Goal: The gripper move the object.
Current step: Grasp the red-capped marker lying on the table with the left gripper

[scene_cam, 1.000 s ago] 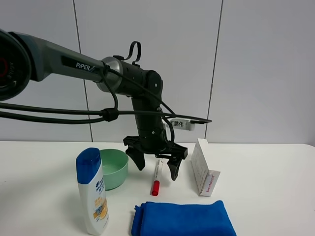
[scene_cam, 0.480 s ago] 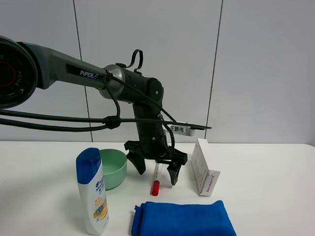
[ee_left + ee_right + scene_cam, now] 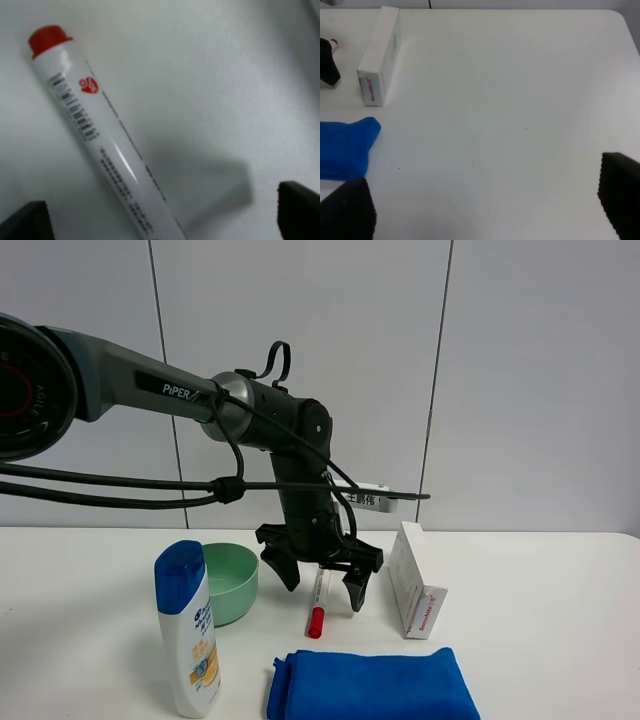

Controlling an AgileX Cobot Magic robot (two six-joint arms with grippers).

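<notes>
**Pre-grasp: L gripper over pen**

White surface [image 3: 540, 640] carries everything. L gripper [image 3: 323, 594] is wide open, empty, low. Marker pen [image 3: 115, 150] lies flat betw. its fingers, untouched. Next, prob.: drop a bit more, then close on barrel.

**Exterior high view:** the camera stands in front of the worktop [image 3: 540, 640] and a little above it, facing the white panelled wall [image 3: 540, 380] and taking in the whole layout at moderate range. **Left wrist view:** looks steeply down from very close, so that the marker pen [image 3: 105, 145] fills the frame between the blurred tips of the left fingers [image 3: 299, 210]. **Right wrist view:** looks down from farther off, past the right fingers [image 3: 347, 210], and shares the carton box [image 3: 379, 55] and blue cloth [image 3: 342, 147] with the exterior view.
</notes>
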